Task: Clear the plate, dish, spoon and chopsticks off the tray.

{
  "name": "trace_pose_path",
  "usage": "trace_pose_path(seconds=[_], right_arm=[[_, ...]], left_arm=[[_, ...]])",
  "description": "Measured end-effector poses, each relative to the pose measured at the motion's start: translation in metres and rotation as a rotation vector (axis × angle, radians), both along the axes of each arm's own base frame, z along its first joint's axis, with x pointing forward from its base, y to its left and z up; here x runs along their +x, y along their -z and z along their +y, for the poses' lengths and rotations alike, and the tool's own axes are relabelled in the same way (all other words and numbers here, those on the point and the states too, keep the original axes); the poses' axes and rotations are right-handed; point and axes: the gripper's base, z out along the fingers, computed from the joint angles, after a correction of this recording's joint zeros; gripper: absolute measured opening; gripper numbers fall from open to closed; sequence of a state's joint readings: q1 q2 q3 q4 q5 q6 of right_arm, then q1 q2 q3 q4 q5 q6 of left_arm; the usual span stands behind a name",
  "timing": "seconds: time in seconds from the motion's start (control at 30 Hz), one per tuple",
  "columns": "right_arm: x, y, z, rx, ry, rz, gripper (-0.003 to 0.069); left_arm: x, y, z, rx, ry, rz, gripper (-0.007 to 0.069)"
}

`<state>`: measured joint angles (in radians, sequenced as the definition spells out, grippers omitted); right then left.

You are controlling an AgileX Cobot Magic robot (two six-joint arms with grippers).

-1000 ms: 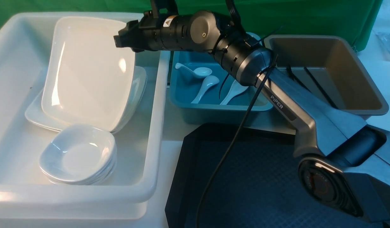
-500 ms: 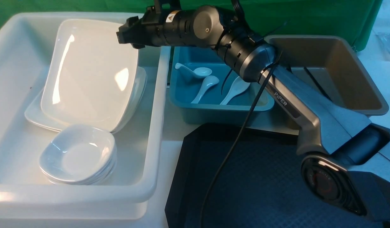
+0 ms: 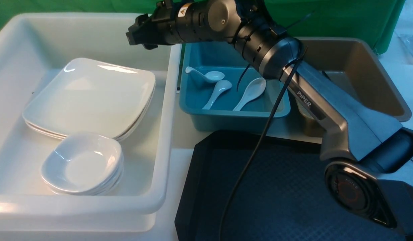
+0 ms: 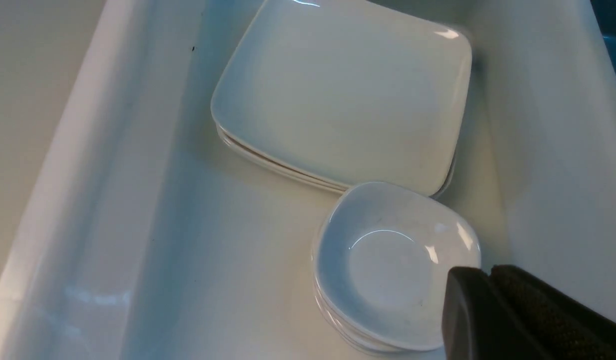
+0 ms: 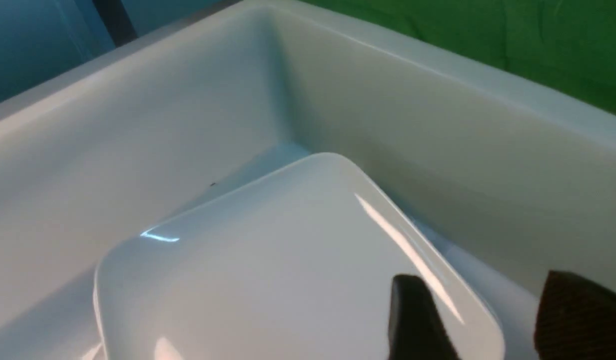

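Right fingers (image 5: 417,320): seen apart in the right wrist view, a clear gap between the two dark pads, nothing clamped and nothing touched. The plate (image 5: 288,270) lies below and just ahead of them, flat on top of a stack of like plates inside the white tub (image 5: 437,110). In the front view the right gripper (image 3: 134,31) is held above the tub's far right edge, with the plate (image 3: 89,95) lower down and clear of it.

Left fingers (image 4: 487,310): seen together in the left wrist view, pads pressed against each other, nothing between them. A stack of small white bowls (image 4: 392,260) sits just beyond and beneath the fingertips; contact cannot be told. The plate stack (image 4: 347,95) lies farther out from the left fingers, touching or just beside the bowls.

The tray (image 3: 286,187) is set on the tabletop (image 3: 183,134), well back from the right fingers, under the right arm (image 3: 327,110); its diamond-textured surface is visible. The spoon (image 3: 251,92) is found in the blue tub (image 3: 233,115), beside two other white spoons, off to the side of the right fingers. A brown tub (image 3: 377,83) stands beyond the arm; its contents are hidden by the arm, so the chopsticks cannot be placed.
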<state>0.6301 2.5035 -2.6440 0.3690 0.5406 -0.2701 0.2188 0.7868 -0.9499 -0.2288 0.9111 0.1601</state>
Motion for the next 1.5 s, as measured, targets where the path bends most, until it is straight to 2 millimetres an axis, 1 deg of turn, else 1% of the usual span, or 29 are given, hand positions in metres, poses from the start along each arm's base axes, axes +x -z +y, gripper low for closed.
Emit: trace_pose_path(seconds=[0.07,0.1,0.13,0.17,0.2,0.23,0.27,0.3,0.33,0.37,0.4,0.47,0.5,0.6,0.63,0.67,0.7,0.73,0.77,0.83,0.9,0.97,1.0,1.17,1.27,1.4,1.43,1.47,1.5], right_arm=[[-0.006,-0.01,-0.005,-0.049,-0.013,0.004,0.0304],[-0.011,-0.021,-0.01,-0.085,-0.017,-0.003,0.0251],[-0.012,-0.023,-0.011,-0.093,-0.019,-0.003,0.0241],[-0.018,-0.035,-0.018,-0.139,-0.025,0.001,0.0176],[-0.023,-0.044,-0.022,-0.159,-0.028,0.001,0.0141],[-0.037,-0.07,-0.036,-0.204,-0.033,0.006,0.0071],[-0.04,-0.072,-0.038,-0.215,-0.036,0.014,0.0067],[-0.057,-0.103,-0.055,-0.244,-0.027,0.01,0.0041],[-0.068,-0.122,-0.067,-0.255,-0.015,0.001,0.0032],[-0.07,-0.126,-0.07,-0.256,-0.01,0.0,0.0031],[-0.09,-0.158,-0.091,-0.259,0.024,-0.027,0.0026],[-0.115,-0.193,-0.121,-0.272,0.086,-0.052,0.0023],[-0.12,-0.2,-0.127,-0.271,0.103,-0.064,0.0023],[-0.164,-0.261,-0.189,-0.208,0.282,-0.182,0.0023],[-0.169,-0.267,-0.198,-0.198,0.309,-0.193,0.0023],[-0.189,-0.286,-0.219,-0.158,0.356,-0.233,0.0023],[-0.196,-0.291,-0.226,-0.145,0.373,-0.246,0.0023],[-0.214,-0.304,-0.244,-0.114,0.417,-0.275,0.0023],[-0.24,-0.319,-0.267,-0.078,0.472,-0.31,0.0023],[-0.281,-0.332,-0.295,-0.038,0.532,-0.349,0.0023],[-0.314,-0.336,-0.311,-0.021,0.555,-0.367,0.0023],[-0.347,-0.331,-0.324,-0.015,0.558,-0.365,0.0023],[-0.356,-0.329,-0.327,-0.017,0.558,-0.362,0.0023],[-0.405,-0.288,-0.348,-0.024,0.569,-0.364,0.0023],[-0.43,-0.25,-0.357,0.024,0.577,-0.384,0.0023],[-0.458,-0.178,-0.367,0.116,0.583,-0.418,0.0023],[-0.458,-0.178,-0.367,0.116,0.583,-0.418,0.0023],[-0.469,-0.142,-0.37,0.18,0.58,-0.465,0.0023],[-0.466,-0.135,-0.369,0.186,0.578,-0.465,0.0023]], left_arm=[[0.0,0.0,0.0,0.0,0.0,0.0,0.0015],[0.0,0.0,0.0,0.0,0.0,-0.001,0.0015],[0.0,0.0,0.0,0.0,0.0,0.0,0.0015],[0.001,0.001,0.0,-0.001,0.0,0.004,0.0015],[0.002,0.001,0.0,-0.001,0.0,0.006,0.0015],[0.004,0.002,0.001,-0.004,0.001,0.015,0.0015],[0.005,0.003,0.001,-0.004,0.002,0.017,0.0015],[0.007,0.003,0.001,0.0,0.014,0.021,0.0015],[0.008,0.004,0.0,-0.002,0.022,0.025,0.0015],[0.009,0.004,0.0,-0.004,0.024,0.026,0.0015],[0.011,0.005,0.0,-0.005,0.034,0.026,0.0015],[0.012,0.004,-0.001,0.003,0.054,0.019,0.0015],[0.012,0.004,-0.001,0.004,0.057,0.017,0.0015],[0.013,0.003,-0.007,0.028,0.122,0.002,0.0015],[0.013,0.003,-0.01,0.032,0.142,-0.002,0.0015],[0.013,0.003,-0.013,0.034,0.166,-0.003,0.0015],[0.013,0.003,-0.014,0.036,0.176,-0.005,0.0015],[0.013,0.003,-0.018,0.04,0.203,-0.007,0.0015],[0.013,0.003,-0.023,0.047,0.242,-0.008,0.0015],[0.013,0.002,-0.029,0.051,0.283,-0.019,0.0015],[0.013,0.002,-0.033,0.05,0.306,-0.026,0.0015],[0.013,0.002,-0.035,0.05,0.317,-0.028,0.0015],[0.013,0.002,-0.035,0.05,0.318,-0.028,0.0015],[0.013,0.002,-0.035,0.071,0.333,-0.031,0.0015],[0.013,0.002,-0.035,0.095,0.351,-0.034,0.0015],[0.013,0.002,-0.035,0.111,0.365,-0.034,0.0015],[0.013,0.002,-0.035,0.111,0.365,-0.034,0.0015],[0.013,0.002,-0.035,0.11,0.365,-0.034,0.0015],[0.013,0.002,-0.035,0.11,0.365,-0.034,0.0015]])
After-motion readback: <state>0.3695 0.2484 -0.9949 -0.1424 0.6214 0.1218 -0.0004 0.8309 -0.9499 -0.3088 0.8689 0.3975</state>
